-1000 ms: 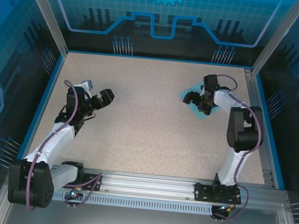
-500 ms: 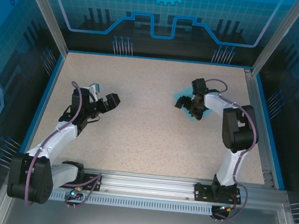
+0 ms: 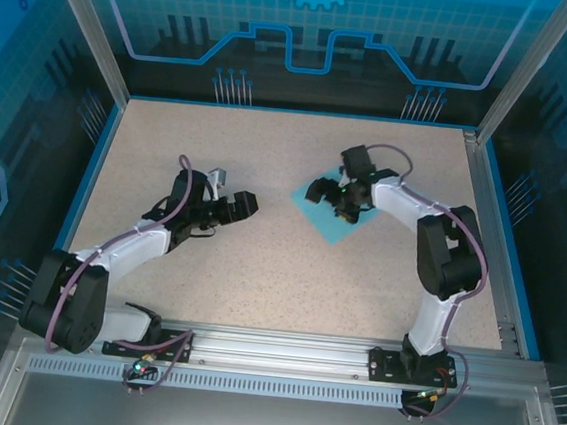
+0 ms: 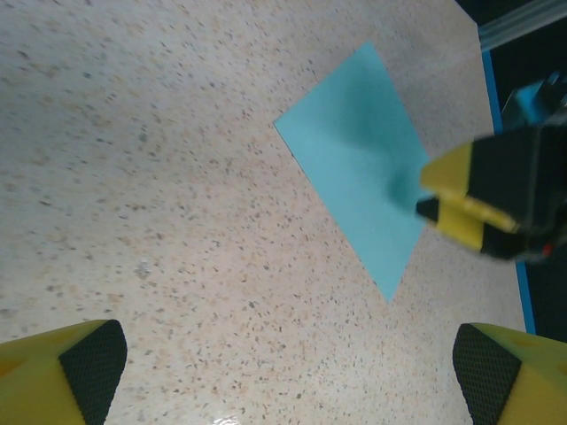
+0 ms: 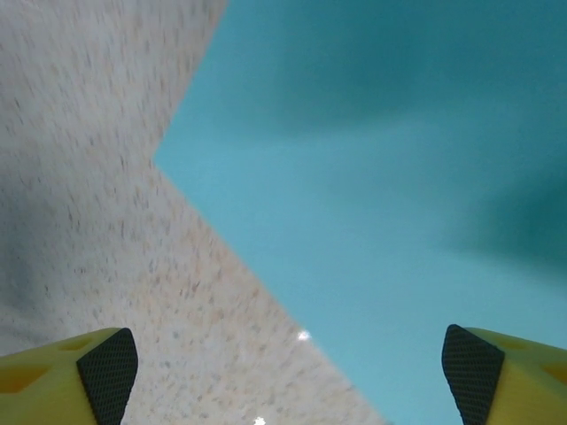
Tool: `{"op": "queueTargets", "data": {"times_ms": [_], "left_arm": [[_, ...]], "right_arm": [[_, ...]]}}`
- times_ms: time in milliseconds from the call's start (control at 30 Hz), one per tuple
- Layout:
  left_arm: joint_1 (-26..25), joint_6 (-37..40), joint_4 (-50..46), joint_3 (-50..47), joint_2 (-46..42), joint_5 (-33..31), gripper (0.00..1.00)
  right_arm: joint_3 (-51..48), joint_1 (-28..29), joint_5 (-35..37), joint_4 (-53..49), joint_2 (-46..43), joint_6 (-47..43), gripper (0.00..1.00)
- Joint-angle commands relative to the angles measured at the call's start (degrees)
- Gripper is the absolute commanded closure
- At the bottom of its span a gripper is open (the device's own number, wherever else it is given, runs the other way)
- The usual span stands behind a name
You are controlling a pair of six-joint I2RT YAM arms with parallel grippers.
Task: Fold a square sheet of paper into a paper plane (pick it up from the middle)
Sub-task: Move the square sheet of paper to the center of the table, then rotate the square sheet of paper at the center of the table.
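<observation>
Overhead, the right gripper [image 3: 330,195] hides part of the square sheet of paper [image 3: 331,215]; its wrist view shows fingers [image 5: 102,372] spread above it. The left gripper [image 3: 239,205] gapes too; the sheet lies flat on the speckled table [image 3: 259,260].

Thin light-blue square sheet of paper [image 3: 321,222] lies flat and unfolded on the speckled tabletop [image 3: 258,270], turned corner-on like a diamond (no crease visible), right of centre.
</observation>
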Motion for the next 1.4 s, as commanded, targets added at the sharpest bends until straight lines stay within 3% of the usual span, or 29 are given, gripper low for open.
{"op": "queueTargets", "data": {"times_ms": [0, 233, 400, 533, 700, 967, 1033, 1167, 1267, 1367], "left_arm": [[-2.1, -0.9, 1.3, 2.2, 2.1, 1.1, 0.01], [-4.4, -1.4, 1.8, 2.8, 3.3, 0.6, 0.01], [-4.7, -1.4, 1.4, 3.2, 3.7, 0.6, 0.01], [-4.9, -1.4, 1.7, 3.5, 3.6, 0.4, 0.01], [-4.9, -1.1, 1.3, 4.0, 3.7, 0.0, 0.01], [-5.4, -0.9, 1.0, 3.9, 3.6, -0.5, 0.01], [-5.4, -0.6, 0.5, 3.8, 3.2, -0.7, 0.01], [-5.4, -0.6, 0.5, 3.0, 2.2, -0.9, 0.01], [-5.5, -0.8, 1.1, 2.6, 2.1, -0.8, 0.01], [-5.5, -1.0, 0.7, 2.4, 1.9, -0.7, 0.01]], "right_arm": [[4.1, -4.6, -2.3, -4.2, 2.5, -9.3, 0.09], [9.5, -10.1, 0.4, -7.6, 9.1, -11.8, 0.11], [11.7, -10.7, 2.8, -11.3, 12.0, -11.1, 0.11], [7.6, -10.3, 5.8, -11.8, 10.4, -7.1, 0.1], [-4.7, -7.7, 6.1, -6.2, 2.7, 3.1, 0.09], [-19.2, 3.6, 6.1, 3.7, -8.1, 19.8, 0.05], [-18.5, 5.0, 9.0, 1.6, -10.9, 18.5, 0.03], [-12.4, 5.2, 11.2, -2.8, -12.0, 2.2, 0.02], [-8.4, 4.5, 7.2, -2.8, -9.1, -10.5, 0.05], [-2.5, 3.3, 2.4, -4.9, -4.0, -16.8, 0.1]]}}
